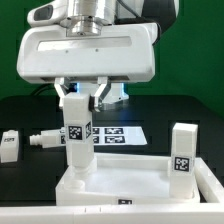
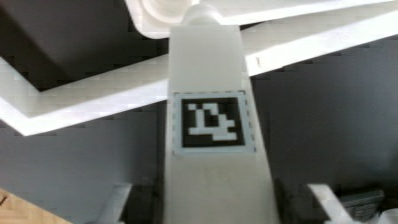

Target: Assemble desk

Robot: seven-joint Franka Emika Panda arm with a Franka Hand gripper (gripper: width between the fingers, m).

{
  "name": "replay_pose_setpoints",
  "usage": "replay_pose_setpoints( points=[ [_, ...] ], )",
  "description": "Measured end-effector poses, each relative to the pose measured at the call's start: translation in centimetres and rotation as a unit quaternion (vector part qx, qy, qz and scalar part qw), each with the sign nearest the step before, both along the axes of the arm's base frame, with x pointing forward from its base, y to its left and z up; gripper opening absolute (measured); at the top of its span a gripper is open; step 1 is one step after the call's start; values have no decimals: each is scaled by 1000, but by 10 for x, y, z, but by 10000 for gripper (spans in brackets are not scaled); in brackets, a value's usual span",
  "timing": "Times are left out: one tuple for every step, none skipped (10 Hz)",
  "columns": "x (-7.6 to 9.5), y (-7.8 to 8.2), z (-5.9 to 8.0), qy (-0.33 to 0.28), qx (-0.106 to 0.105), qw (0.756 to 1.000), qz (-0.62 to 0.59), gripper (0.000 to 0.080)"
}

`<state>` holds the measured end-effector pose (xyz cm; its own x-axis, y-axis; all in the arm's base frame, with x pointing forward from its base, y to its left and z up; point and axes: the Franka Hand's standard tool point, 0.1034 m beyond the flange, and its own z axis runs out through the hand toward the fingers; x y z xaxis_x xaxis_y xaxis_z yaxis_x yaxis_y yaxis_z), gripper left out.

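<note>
The desk top (image 1: 125,183) lies nearest on the tabletop (image 1: 30,115). Above its corner on the exterior view's left a leg (image 1: 76,135) is held upright, directly under the end effector (image 1: 84,98). The fingers clamp the leg's top. There is writing on the white block at the exterior view's far left, besides the marker tags (image 2: 214,126).

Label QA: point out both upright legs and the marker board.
Upright leg on the exterior view's left (image 1: 77,131): exterior view, its marker tag.
Upright leg on the exterior view's right (image 1: 183,140): exterior view, face above tag.
Marker board (image 1: 118,133): exterior view, printed surface.
</note>
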<state>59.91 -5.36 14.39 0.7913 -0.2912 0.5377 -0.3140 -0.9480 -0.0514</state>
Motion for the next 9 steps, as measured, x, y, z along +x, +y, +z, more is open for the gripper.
replay_pose_setpoints(
  points=[
    [-8, -2, -12, 4, -6, 1000, 0, 284],
    [-8, -5, -13, 3, -10, 1000, 3, 284],
    [-9, -9, -15, 5, -12, 1000, 2, 284],
    [-10, -10, -19, 9, -13, 1000, 2, 284],
    [-12, -10, -24, 12, -15, 1000, 2, 284],
    [-13, -10, -26, 14, -15, 1000, 2, 284],
    [-14, -11, -29, 17, -16, 1000, 2, 284],
    [-13, -11, -30, 12, -18, 1000, 2, 284],
    [-9, -13, -30, 2, -23, 1000, 1, 284]
  ],
)
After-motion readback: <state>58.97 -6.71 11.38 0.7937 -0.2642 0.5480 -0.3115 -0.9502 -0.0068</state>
